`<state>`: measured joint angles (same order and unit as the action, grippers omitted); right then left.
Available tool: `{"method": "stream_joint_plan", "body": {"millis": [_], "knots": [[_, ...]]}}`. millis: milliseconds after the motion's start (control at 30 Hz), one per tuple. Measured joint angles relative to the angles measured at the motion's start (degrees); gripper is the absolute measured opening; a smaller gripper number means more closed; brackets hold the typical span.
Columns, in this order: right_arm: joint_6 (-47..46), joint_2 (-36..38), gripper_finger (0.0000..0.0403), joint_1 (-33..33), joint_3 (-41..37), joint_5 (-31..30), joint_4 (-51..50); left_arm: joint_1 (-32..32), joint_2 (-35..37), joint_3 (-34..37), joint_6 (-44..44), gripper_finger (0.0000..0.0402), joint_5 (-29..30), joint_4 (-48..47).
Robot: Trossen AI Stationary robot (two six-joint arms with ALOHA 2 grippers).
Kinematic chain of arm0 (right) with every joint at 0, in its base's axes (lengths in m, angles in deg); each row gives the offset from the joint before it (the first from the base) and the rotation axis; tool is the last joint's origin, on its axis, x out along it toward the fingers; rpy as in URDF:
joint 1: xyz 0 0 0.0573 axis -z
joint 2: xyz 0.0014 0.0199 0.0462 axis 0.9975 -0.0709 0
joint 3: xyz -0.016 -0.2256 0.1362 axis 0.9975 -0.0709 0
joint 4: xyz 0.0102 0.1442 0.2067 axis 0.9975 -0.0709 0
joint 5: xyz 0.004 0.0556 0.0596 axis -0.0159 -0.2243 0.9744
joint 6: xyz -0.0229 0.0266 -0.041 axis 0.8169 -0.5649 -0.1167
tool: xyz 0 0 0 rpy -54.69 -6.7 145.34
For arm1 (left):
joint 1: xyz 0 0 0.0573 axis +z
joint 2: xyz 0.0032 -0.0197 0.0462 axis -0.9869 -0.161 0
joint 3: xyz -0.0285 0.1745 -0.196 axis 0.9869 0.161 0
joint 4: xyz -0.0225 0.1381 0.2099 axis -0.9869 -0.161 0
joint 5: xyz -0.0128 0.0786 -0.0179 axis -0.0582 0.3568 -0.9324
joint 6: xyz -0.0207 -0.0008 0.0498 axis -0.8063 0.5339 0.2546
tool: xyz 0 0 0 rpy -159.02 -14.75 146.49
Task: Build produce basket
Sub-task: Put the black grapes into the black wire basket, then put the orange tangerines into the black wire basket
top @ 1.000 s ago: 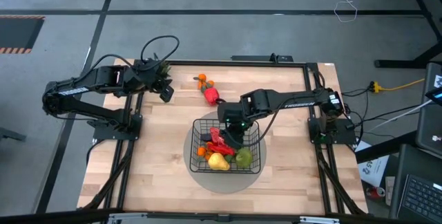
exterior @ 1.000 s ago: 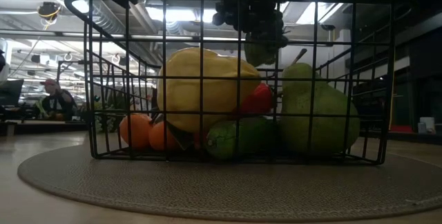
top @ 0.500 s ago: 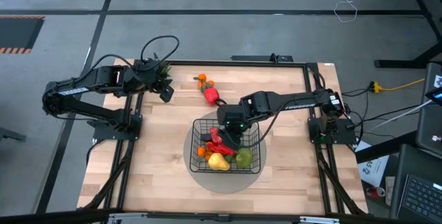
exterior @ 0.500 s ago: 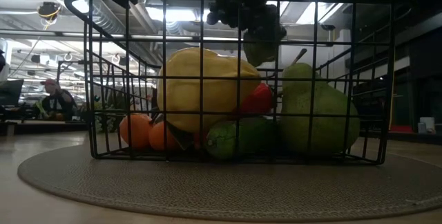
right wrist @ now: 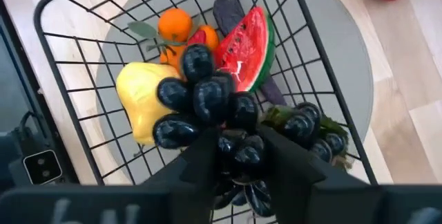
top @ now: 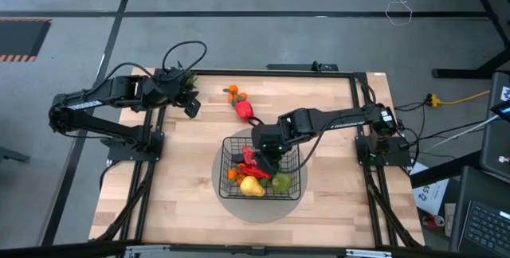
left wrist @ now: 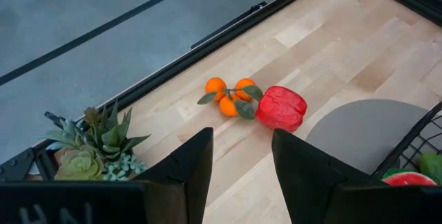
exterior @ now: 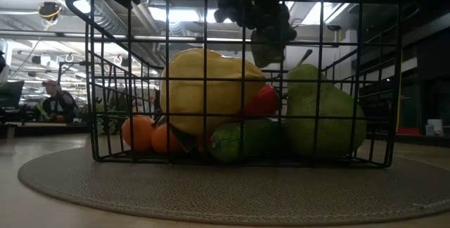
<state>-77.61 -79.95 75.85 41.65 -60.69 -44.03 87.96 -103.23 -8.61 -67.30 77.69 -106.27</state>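
Basket (top: pixel 296 180) sat on round grey mat (top: pixel 231 205) mid-table, w/ yellow fruit (right wrist: pixel 138 99), oranges (right wrist: pixel 174 25), watermelon slice (right wrist: pixel 250 41), eggplant (right wrist: pixel 228 13), green pear (exterior: pixel 320 115) inside. Right gripper (right wrist: pixel 238 141) hung over it, fingers clamped on dark glossy grapes (right wrist: pixel 207 99). Left gripper (left wrist: pixel 238 165) waited at far-left table corner, fingers apart, holding nothing. Red pepper (left wrist: pixel 281 108) and 2nd orange bunch (left wrist: pixel 228 96) lay outside on table.

Grey floor (top: pixel 239 35), perhaps concrete.
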Motion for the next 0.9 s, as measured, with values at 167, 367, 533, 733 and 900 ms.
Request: {"method": "stream_joint_plan", "body": {"millis": [167,367,533,733,900], "knots": [[-0.2,0.0,0.0187,0.1,0.0,0.0,-0.3,0.0,0.0,0.0,0.0,0.0146,0.0,0.0],[0.1,0.0,0.0232,0.1,0.7,-0.1,-0.5,0.0,0.0,0.0,0.0,0.0146,0.0,0.0],[5.0,0.1,0.0226,0.8,4.6,0.1,-0.5,0.0,0.0,0.0,0.0,0.0146,0.0,0.0],[16.7,0.3,0.0222,4.6,12.6,-4.6,-0.3,0.0,0.0,0.0,0.0,0.0146,0.0,0.0],[21.4,0.3,0.0222,10.3,15.7,-9.6,0.2,0.0,0.0,0.0,0.0,0.0146,0.0,0.0]]}}
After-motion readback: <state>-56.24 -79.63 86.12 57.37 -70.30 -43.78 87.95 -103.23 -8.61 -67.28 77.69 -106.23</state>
